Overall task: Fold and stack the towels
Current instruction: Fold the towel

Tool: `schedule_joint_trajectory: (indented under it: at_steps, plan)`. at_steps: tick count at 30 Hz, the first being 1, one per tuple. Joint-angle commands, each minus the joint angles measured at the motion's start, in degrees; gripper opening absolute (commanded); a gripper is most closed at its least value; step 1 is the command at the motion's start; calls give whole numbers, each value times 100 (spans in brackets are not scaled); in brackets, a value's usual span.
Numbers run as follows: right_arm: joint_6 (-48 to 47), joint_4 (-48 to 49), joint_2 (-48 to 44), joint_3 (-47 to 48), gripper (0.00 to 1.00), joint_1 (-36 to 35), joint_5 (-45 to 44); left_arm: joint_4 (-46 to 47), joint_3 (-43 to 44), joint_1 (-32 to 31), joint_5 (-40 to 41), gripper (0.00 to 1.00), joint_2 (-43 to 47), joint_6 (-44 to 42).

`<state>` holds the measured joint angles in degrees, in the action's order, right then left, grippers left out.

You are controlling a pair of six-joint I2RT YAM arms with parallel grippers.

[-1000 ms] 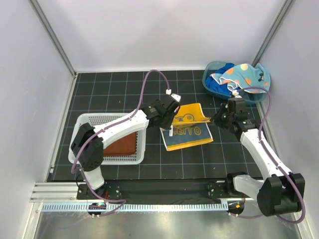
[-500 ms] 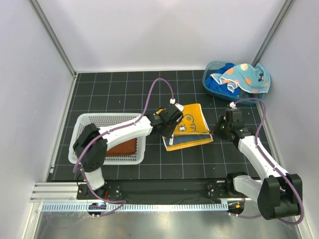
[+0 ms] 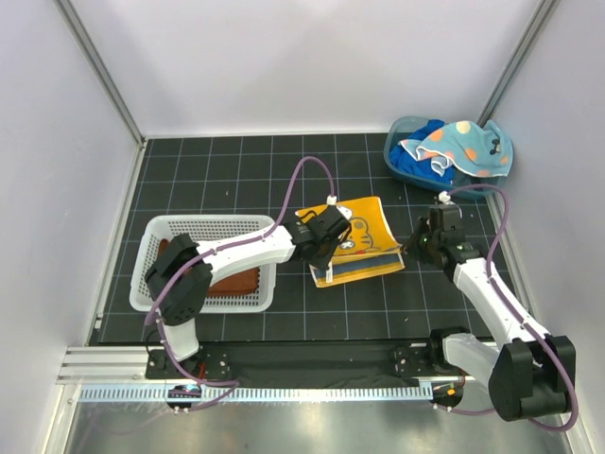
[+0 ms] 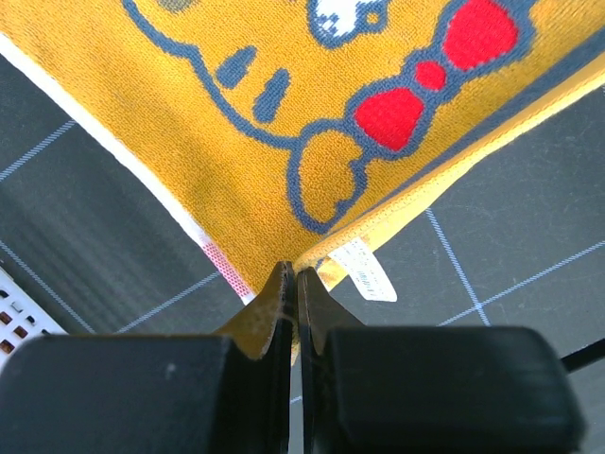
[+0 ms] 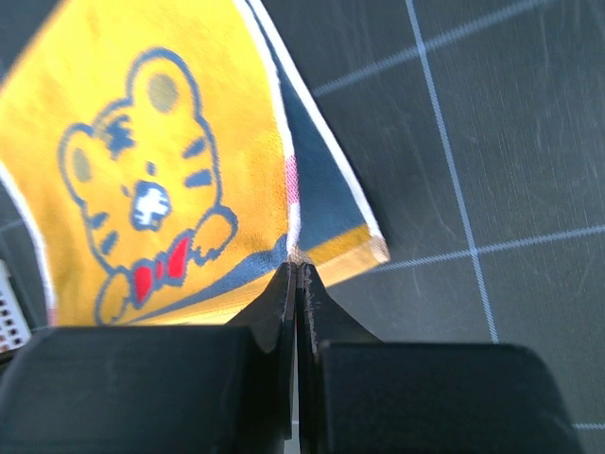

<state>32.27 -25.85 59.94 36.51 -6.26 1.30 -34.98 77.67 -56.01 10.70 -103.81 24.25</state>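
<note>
2 sets of jaws are clenched on the yellow-orange towel (image 3: 367, 248), which lies folded on the dark bench (image 3: 236, 180) between the arms. The left jaws nip a corner on its left side, and the right jaws nip its right edge. 1 rust-brown towel (image 3: 232, 280) lies in the white mesh basket (image 3: 203, 223). The spotted towel (image 3: 463, 142) and the royal blue towel (image 3: 416, 163) sit in the blue tub (image 3: 395, 128).

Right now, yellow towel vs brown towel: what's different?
The yellow towel lies on the black mat, the brown towel inside the white basket. The yellow towel has a cartoon tiger print; the brown towel looks plain. The left end effector and right end effector pinch the yellow towel's corners; nothing grips the brown towel. Only the brown towel lies flat.
</note>
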Motion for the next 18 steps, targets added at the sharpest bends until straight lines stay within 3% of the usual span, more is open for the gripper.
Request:
schedule_joint_trajectory:
  at_steps: [1,8,14,17,18]
  plan:
    - [-54,-105,-246,409,1,64,-473,-202,20,20,161,5,309,-8]
    - [7,114,-220,-47,1,64,-464,-114,-173,-6,55,6,186,10]
    - [60,352,-167,-425,1,64,-482,26,-331,-77,-226,19,-34,9]
    - [60,379,-141,-461,10,72,-473,53,-375,-77,-349,30,-34,-8]
    - [34,352,-158,-452,19,64,-429,44,-384,-77,-332,34,-17,-8]
